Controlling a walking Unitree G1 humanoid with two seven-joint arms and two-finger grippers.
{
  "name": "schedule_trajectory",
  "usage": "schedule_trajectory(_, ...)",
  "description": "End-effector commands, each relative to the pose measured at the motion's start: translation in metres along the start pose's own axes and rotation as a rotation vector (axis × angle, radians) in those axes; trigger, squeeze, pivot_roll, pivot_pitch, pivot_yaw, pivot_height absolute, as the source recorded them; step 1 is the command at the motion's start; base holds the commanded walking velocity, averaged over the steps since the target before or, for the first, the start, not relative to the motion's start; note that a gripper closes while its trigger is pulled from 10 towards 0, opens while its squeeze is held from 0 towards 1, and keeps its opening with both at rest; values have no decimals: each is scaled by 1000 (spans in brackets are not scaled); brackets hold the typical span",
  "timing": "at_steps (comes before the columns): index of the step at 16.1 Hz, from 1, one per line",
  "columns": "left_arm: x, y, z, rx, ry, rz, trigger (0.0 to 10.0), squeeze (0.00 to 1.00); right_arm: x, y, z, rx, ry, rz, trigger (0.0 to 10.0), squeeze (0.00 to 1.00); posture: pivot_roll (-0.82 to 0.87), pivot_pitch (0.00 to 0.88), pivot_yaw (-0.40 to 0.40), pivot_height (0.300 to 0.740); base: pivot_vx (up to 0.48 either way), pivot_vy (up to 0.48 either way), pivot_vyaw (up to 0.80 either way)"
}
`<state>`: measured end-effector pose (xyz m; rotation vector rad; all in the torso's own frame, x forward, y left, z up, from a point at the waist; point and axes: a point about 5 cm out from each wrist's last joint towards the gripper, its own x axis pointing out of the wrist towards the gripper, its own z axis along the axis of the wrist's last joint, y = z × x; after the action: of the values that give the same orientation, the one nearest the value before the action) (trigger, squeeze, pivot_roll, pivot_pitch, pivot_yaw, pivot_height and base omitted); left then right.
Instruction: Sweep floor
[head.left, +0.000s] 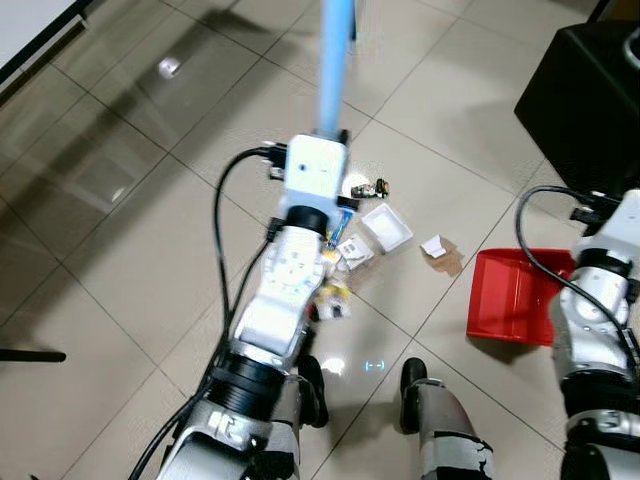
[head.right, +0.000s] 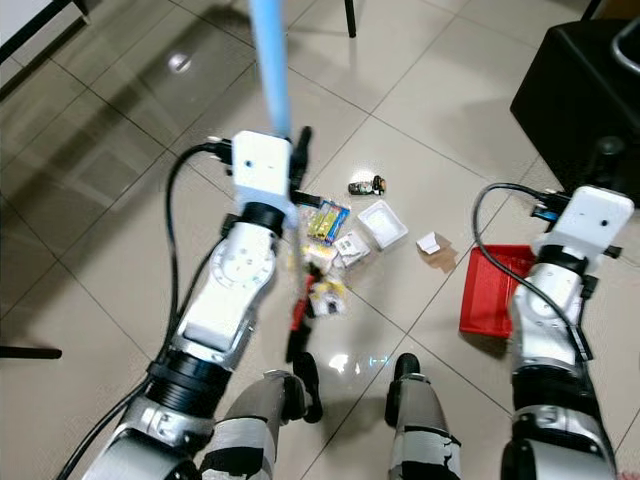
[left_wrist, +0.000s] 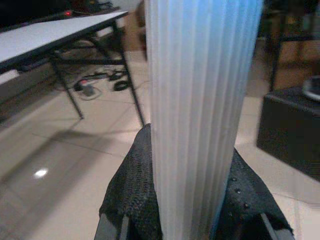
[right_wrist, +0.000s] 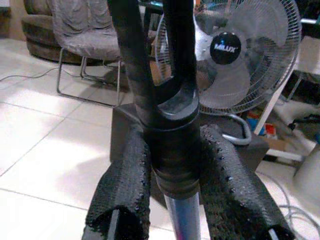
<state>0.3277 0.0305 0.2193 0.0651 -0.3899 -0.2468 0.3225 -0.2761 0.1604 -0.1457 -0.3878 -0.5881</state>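
My left gripper is shut on the pale blue broom handle, which rises steeply in front of me. Below the wrist, the broom's red and dark lower part passes through a pile of litter: wrappers, a white tray, a paper scrap and a small dark item. To the right of the pile, the red dustpan hangs just above the tiled floor. My right gripper is shut on the dustpan's black forked handle, above the pan.
A black box stands at the far right, close behind the dustpan. A white table edge lies at the far left, a thin black leg at the top. A fan and chair stand further off. My feet are just behind the litter.
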Motion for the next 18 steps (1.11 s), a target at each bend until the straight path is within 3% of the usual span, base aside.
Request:
schedule_trajectory(1, -3, -11, 7, -47, -17, -22, 10000, 0, -26, 22, -24, 69, 142, 71, 10000, 0, 127, 556, 246, 740, 0, 0, 0)
schedule_trajectory(2, -4, -17, 10, -65, -19, -41, 10000, 0, -29, 31, -23, 105, 152, 96, 10000, 0, 125, 557, 247, 740, 0, 0, 0)
schedule_trajectory(3, -4, -25, 14, -92, -20, -49, 10000, 0, -39, 47, -24, 204, 199, 115, 10000, 0, 118, 558, 246, 740, 0, 0, 0)
schedule_trajectory(5, -2, -27, 16, -103, -19, -42, 10000, 0, -51, 64, -22, 242, 216, 175, 10000, 0, 109, 560, 244, 740, 0, 0, 0)
schedule_trajectory(10, 12, -17, 23, -107, -29, 37, 10000, 0, -93, 103, -24, 380, 332, 259, 10000, 0, 103, 559, 236, 740, 0, 0, 0)
schedule_trajectory(14, 35, 0, 42, -142, -68, 160, 10000, 0, -111, 117, -21, 416, 373, 333, 10000, 0, 95, 556, 222, 740, 0, 0, 0)
schedule_trajectory(18, 42, -5, 57, -235, -113, 154, 10000, 0, -117, 120, -24, 421, 409, 352, 10000, 0, 104, 551, 221, 740, 0, 0, 0)
